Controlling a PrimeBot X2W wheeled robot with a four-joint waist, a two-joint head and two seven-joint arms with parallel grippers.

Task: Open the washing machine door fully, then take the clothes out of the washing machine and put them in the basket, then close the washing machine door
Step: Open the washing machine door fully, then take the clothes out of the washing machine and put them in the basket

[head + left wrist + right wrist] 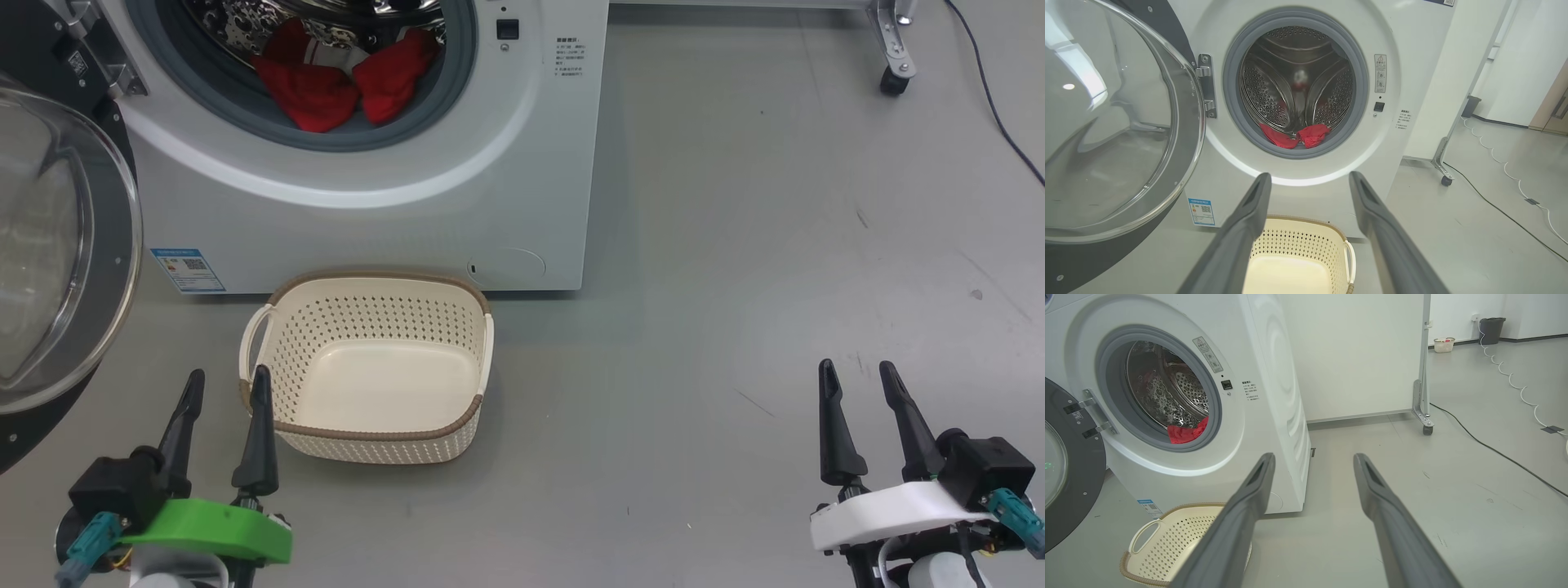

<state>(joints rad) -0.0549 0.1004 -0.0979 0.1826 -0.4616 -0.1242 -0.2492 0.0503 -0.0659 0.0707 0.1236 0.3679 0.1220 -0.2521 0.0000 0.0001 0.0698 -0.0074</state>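
Note:
The white washing machine stands with its door swung wide to the left. Red clothes lie at the front of the steel drum. The cream basket sits on the floor below the mouth, nothing in it. My left gripper is open, low at the basket's left corner. My right gripper is open over bare floor to the right.
A wheeled white partition stands behind the machine, its caster on the grey floor. A black cable runs across the floor at the right. A dark bin and a small basket stand far back.

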